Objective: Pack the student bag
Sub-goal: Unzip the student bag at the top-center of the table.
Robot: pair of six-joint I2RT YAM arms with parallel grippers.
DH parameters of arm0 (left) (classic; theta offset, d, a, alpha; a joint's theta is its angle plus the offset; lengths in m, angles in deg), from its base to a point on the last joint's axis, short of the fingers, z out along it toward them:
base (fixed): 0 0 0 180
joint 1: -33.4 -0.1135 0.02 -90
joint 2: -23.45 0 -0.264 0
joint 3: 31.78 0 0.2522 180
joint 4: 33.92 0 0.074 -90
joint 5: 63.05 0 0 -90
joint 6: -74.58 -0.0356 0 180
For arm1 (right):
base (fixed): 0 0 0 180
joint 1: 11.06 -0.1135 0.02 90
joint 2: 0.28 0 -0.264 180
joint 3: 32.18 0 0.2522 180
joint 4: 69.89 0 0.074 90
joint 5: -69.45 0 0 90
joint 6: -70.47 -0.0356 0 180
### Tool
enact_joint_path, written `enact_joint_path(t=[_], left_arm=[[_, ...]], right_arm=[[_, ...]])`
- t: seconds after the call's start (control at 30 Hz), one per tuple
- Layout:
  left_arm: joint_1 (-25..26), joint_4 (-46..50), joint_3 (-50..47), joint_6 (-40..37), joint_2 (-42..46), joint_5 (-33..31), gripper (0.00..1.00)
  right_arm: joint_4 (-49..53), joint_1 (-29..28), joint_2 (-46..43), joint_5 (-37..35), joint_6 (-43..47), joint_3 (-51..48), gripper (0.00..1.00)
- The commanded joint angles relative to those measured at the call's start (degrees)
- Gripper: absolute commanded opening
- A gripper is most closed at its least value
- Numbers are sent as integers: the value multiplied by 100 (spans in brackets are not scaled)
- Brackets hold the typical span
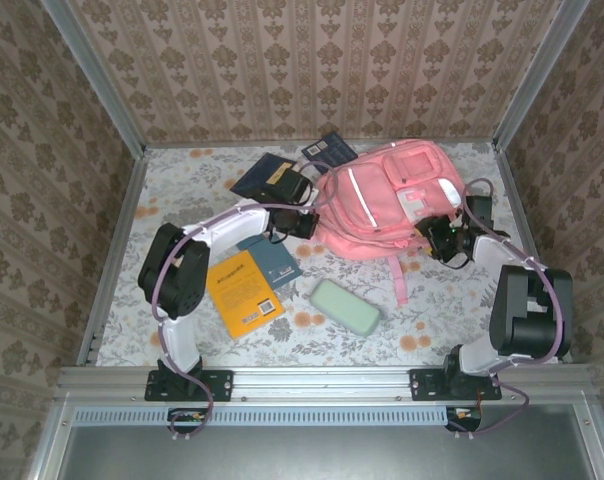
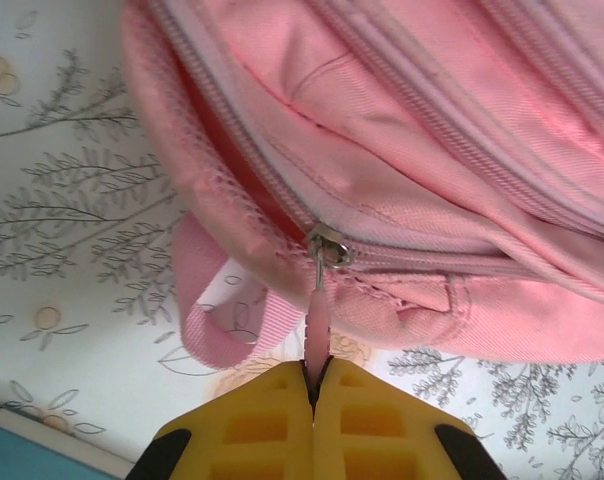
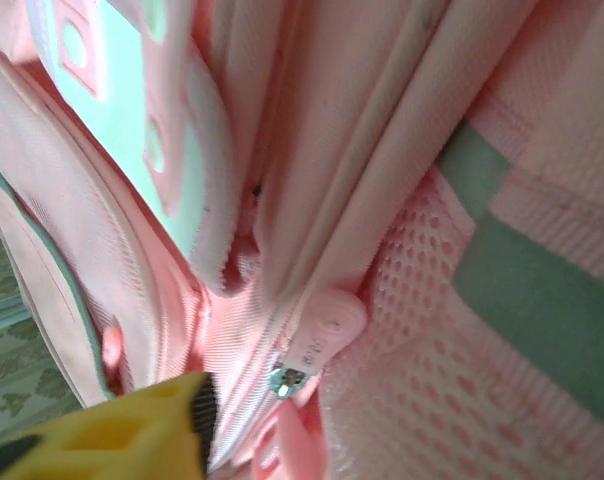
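you're unzipping the student bag (image 1: pixel 377 205), lying right of centre on the table (image 1: pixel 182 180); your left gripper (image 2: pixel 315 380) is pinching its zipper pull (image 2: pixel 318 318). i can't tell your right gripper's (image 1: pixel 445 240) jaws. next, be pulling steadily along the track.

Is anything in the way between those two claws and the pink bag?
Nothing visible. The left gripper is shut on the zipper pull of the bag, and the right gripper sits close at the bag's other side with nothing between.
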Motion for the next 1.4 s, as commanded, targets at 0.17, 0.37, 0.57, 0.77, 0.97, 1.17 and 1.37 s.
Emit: enact_joint_path(t=[0.17, 0.37, 0.57, 0.77, 0.97, 1.17, 1.37], left_arm=[[609, -61, -11, 156, 117, 391, 0], [897, -254, -25, 371, 113, 772, 0], [1127, -322, -106, 457, 82, 834, 0], [1149, -343, -360, 458, 91, 790, 0], [1206, -350, -345, 474, 56, 808, 0], [1377, -232, -218, 485, 3, 749, 0], [1419, -134, -178, 549, 2, 685, 0]], right_arm=[[1243, -131, -1016, -921, 468, 2, 75], [1997, -690, -2180, -1633, 269, -474, 76], [1422, -1350, -2827, -1320, -285, -1021, 75], [-603, -2096, -2461, -793, -1466, -1635, 64], [-1740, -2319, -1782, -926, -2259, -1770, 61], [-2082, -2318, -1106, -1122, -2832, -1740, 57], [-1676, -2401, -1011, -1153, -3121, -1649, 56]])
